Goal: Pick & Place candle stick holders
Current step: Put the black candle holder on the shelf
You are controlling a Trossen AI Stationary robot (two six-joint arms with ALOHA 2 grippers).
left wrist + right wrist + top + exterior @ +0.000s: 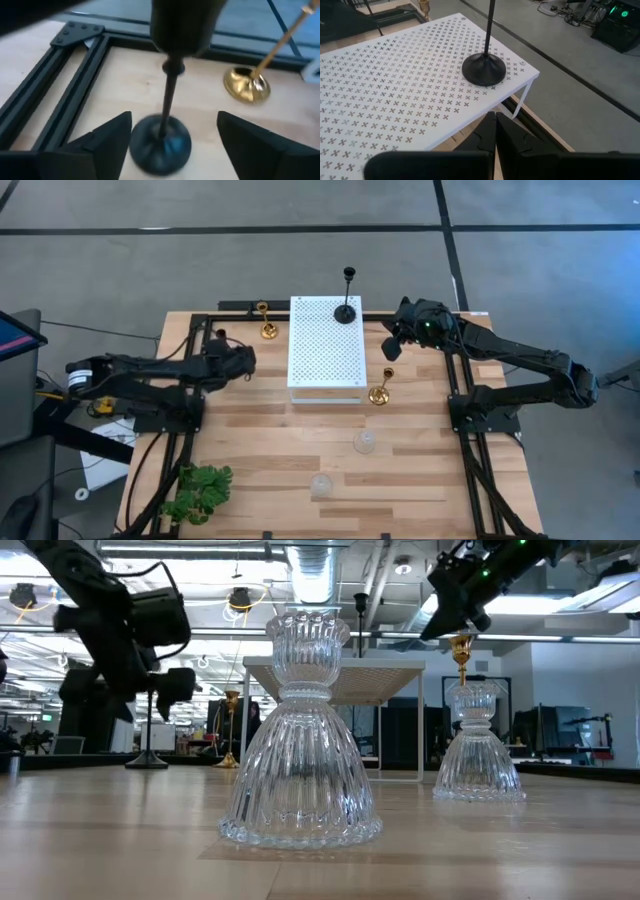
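Standing between the spread fingers of the left pincer [170, 137], a slim black candle holder [162, 140] with round base.

white perforated board [326, 350], leafy green plant [198, 491], wooden table [260, 440]

We see a table [300, 450] of pale wood planks with visible grain, edged in matt black metal framing [60, 85]. The white board [326, 352] looks smooth and matt, punched with small crosses. The nearer glass holder [300, 740] is clear, ribbed, glossy. The gold holder [247, 82] shines like polished metal; the black holder [484, 67] has a soft sheen.
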